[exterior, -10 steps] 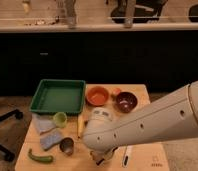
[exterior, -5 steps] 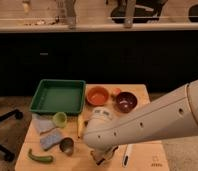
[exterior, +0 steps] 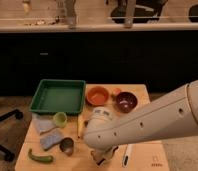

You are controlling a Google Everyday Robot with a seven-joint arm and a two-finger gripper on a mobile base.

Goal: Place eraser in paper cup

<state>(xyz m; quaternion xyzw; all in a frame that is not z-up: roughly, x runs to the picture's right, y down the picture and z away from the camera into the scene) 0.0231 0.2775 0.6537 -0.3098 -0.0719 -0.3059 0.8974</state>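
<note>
The pale white round thing at the middle of the wooden table (exterior: 142, 92), just behind my arm's end, is a joint of my arm. My white arm (exterior: 152, 125) reaches in from the right across the table's front. The gripper (exterior: 102, 156) hangs low over the front edge, to the right of the metal cup. I cannot make out an eraser; it may be hidden by the arm or the gripper.
A green tray (exterior: 57, 95) sits back left, with an orange bowl (exterior: 98, 95) and a dark bowl (exterior: 126, 102) to its right. A light-green cup (exterior: 60, 119), a metal cup (exterior: 67, 145), a blue-grey pad (exterior: 51, 139), a green vegetable (exterior: 40, 158) and a white pen (exterior: 126, 155) lie in front.
</note>
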